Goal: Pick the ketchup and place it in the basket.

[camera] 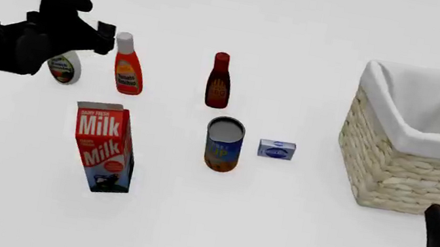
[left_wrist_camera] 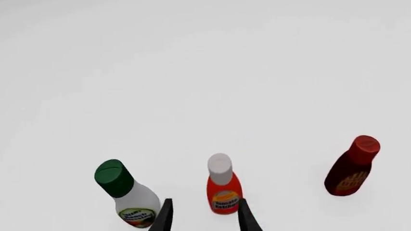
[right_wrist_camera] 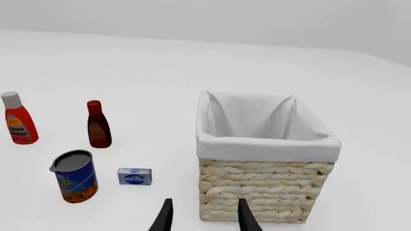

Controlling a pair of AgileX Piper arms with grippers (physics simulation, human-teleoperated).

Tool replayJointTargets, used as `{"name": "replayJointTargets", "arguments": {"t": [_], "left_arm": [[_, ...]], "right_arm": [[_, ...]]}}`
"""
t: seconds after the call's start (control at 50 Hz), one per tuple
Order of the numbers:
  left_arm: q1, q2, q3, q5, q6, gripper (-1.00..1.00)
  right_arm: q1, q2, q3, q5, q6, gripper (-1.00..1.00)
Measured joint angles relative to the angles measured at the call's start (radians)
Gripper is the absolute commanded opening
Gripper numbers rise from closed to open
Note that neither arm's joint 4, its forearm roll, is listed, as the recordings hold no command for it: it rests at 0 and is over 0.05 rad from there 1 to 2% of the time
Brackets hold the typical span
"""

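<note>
Two arms frame the table. Biggest, the basket [camera: 412,167] stands at the right edge. The ketchup [camera: 127,66] stands upright toward the far left, beside a green-capped white bottle [camera: 64,67]. The left gripper [left_wrist_camera: 204,216] hovers just left of the ketchup, jaws apart, holding nothing. The right gripper [right_wrist_camera: 204,216] is also spread and empty.

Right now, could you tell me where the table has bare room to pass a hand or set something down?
The widest bare patch lies between the small blue box and the basket, running toward the near edge. Another lies in front of the milk carton and can. It is crowded at far left, where the left hand hangs near the ketchup and the white bottle.
</note>
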Motion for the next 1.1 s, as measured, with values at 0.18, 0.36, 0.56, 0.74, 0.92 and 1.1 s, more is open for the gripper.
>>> {"name": "replayJointTargets", "arguments": {"t": [0.18, 0.36, 0.56, 0.74, 0.92, 1.1], "left_arm": [[-0.005, 0.049, -0.040, 0.003, -0.004, 1.00], [-0.008, 0.093, -0.066, -0.005, -0.005, 1.00], [-0.008, 0.136, -0.094, -0.012, -0.004, 1.00], [-0.008, 0.170, -0.125, -0.014, -0.002, 1.00], [-0.009, 0.202, -0.148, -0.018, -0.002, 1.00], [-0.011, 0.235, -0.170, -0.018, -0.005, 1.00]], "right_arm": [[-0.001, 0.013, 0.000, -0.009, -0.002, 1.00], [-0.001, 0.023, 0.000, -0.015, -0.002, 1.00], [0.000, 0.030, 0.000, -0.021, -0.001, 1.00], [-0.001, 0.029, -0.001, -0.019, -0.001, 1.00], [-0.001, 0.034, -0.001, -0.021, -0.003, 1.00], [-0.002, 0.042, -0.001, -0.027, -0.004, 1.00]]}}
